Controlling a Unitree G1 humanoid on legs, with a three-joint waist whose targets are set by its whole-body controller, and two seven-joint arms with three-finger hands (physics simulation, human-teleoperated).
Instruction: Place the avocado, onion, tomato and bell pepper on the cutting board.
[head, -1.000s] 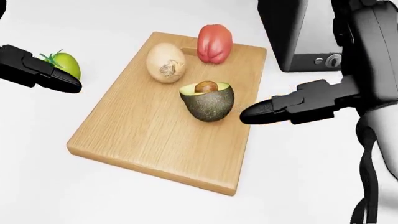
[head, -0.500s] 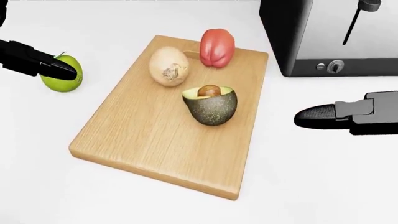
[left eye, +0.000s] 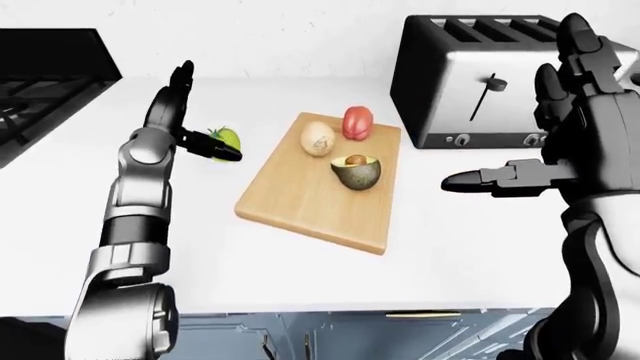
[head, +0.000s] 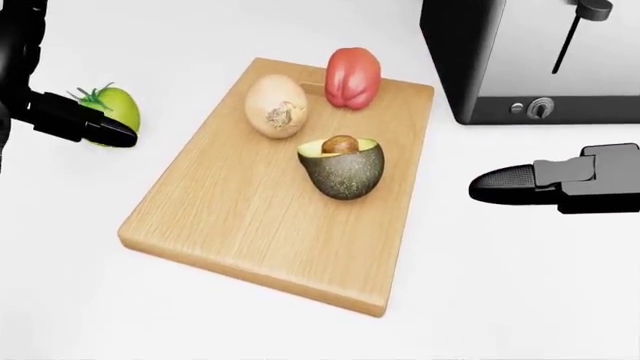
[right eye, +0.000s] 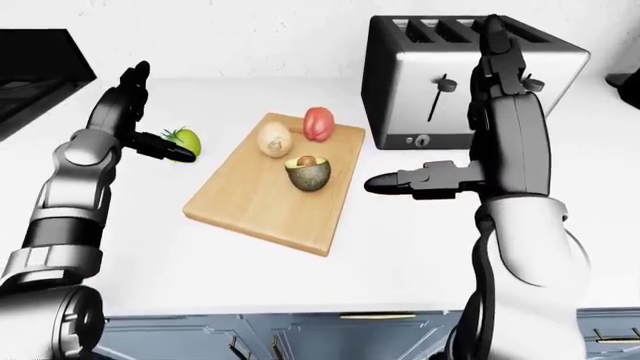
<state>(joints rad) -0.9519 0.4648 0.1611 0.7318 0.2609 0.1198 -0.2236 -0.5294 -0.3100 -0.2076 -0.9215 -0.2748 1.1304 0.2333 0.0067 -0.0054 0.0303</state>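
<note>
The wooden cutting board (head: 240, 217) carries a pale onion (head: 276, 106), a red bell pepper (head: 352, 77) and a halved avocado (head: 342, 168) with its pit showing. A green tomato (head: 115, 109) lies on the white counter left of the board. My left hand (left eye: 205, 112) stands open beside the tomato, fingers pointing up, and its thumb (head: 75, 124) crosses the tomato's near side. My right hand (left eye: 515, 105) is open to the right of the board, apart from the avocado, with its thumb (head: 510, 182) pointing left and nothing in it.
A black and steel toaster (head: 530, 60) stands at the top right, close to the board's right corner and behind my right hand. A dark stove (left eye: 40, 82) sits at the far left of the white counter (head: 500, 285).
My right hand has drawn back to the right, away from the avocado. My left thumb has stayed at the tomato with small shifts. The vegetables on the board have not moved.
</note>
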